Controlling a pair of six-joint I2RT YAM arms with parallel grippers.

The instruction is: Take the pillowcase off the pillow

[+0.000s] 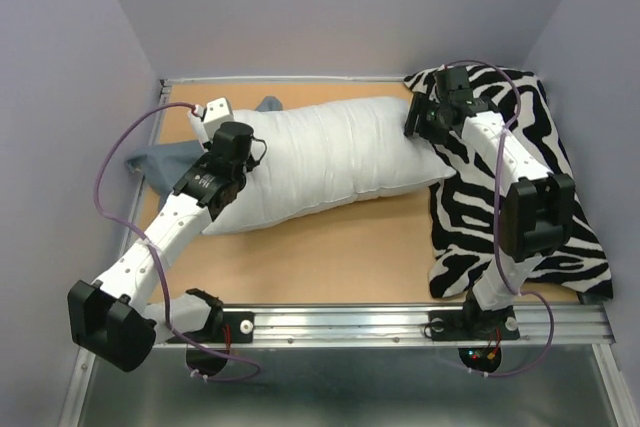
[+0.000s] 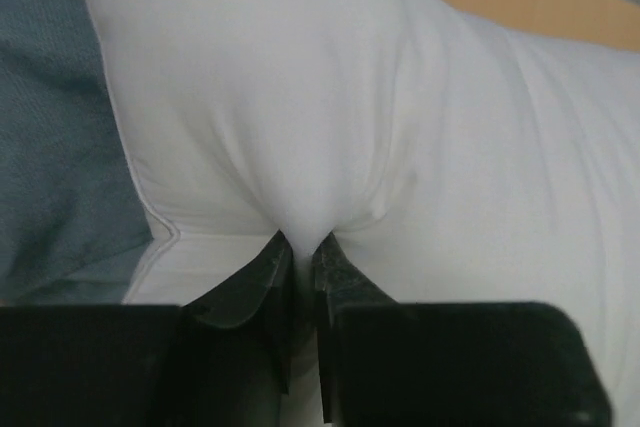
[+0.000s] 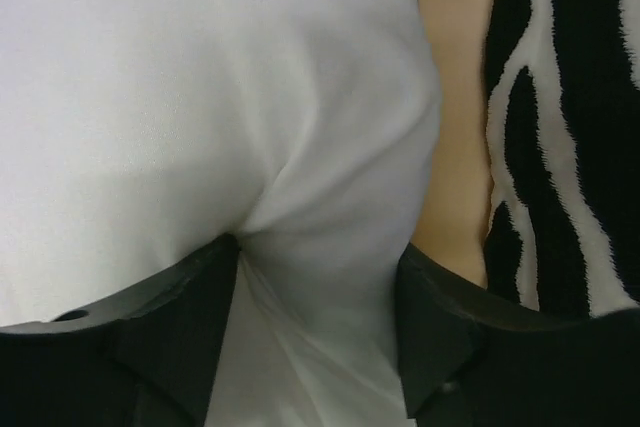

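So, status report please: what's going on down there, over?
Left gripper shut on pillow fabric. Right gripper open, straddling pillow's other end. Pillowcase bunched beside left end. Zebra cushion under right arm.

- The soft blue-grey fabric pillowcase (image 1: pixel 158 161) shows only as a strip and a small peak. The rest is hidden behind the plump white fabric pillow (image 1: pixel 330 152) and the left arm.
- The left pincer (image 2: pixel 300 249) is cut off by the bottom edge of its wrist view. From above, its own wrist covers it.
- Pillow fabric bulges between the fingers of the right pincer (image 3: pixel 318 247). Whether they squeeze it cannot be told.
- The black-and-white zebra-striped cushion (image 1: pixel 452 232) is partly covered by the right arm.
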